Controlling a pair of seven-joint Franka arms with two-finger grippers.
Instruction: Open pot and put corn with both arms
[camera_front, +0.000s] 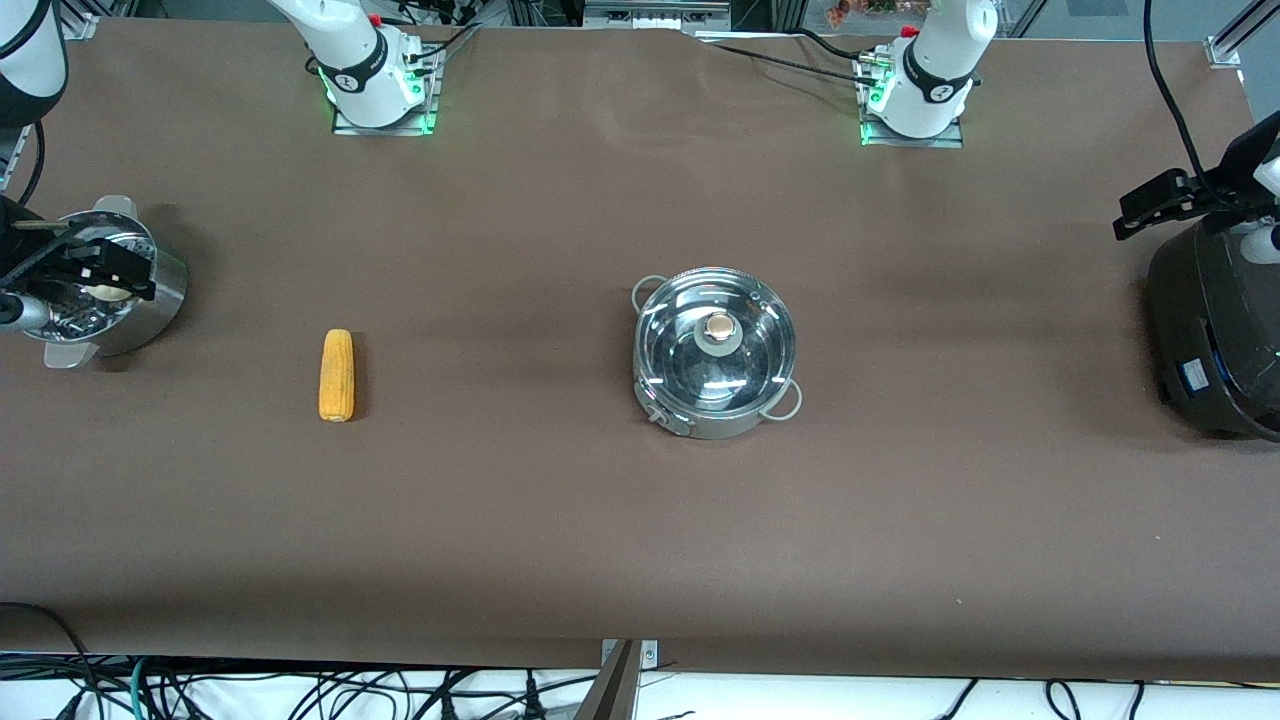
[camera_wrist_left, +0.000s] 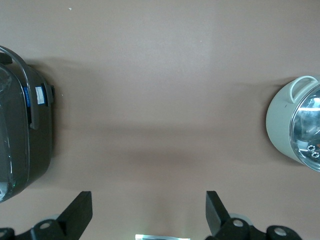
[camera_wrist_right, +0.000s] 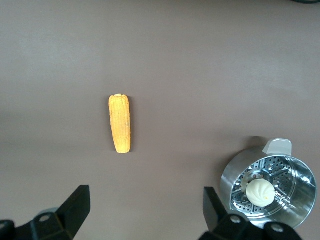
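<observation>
The steel pot (camera_front: 715, 395) stands mid-table with its glass lid (camera_front: 700, 360) on and the copper knob (camera_front: 717, 327) on top; part of it shows in the left wrist view (camera_wrist_left: 280, 125). The yellow corn (camera_front: 337, 375) lies on the brown table toward the right arm's end and also shows in the right wrist view (camera_wrist_right: 120, 123). My right gripper (camera_front: 95, 268) hangs open and empty over the steamer bowl (camera_front: 165, 290), well away from the corn; its jaws (camera_wrist_right: 146, 207) are spread wide. My left gripper (camera_front: 1150, 208) is open and empty (camera_wrist_left: 148, 210) above the black cooker (camera_front: 1215, 330), well away from the pot.
The perforated steamer bowl (camera_wrist_right: 240, 175) holds a round white bun (camera_wrist_right: 259, 192) at the right arm's end of the table. The big black cooker (camera_wrist_left: 20, 125) stands at the left arm's end. Bare brown table (camera_front: 520, 500) lies between the corn and the pot.
</observation>
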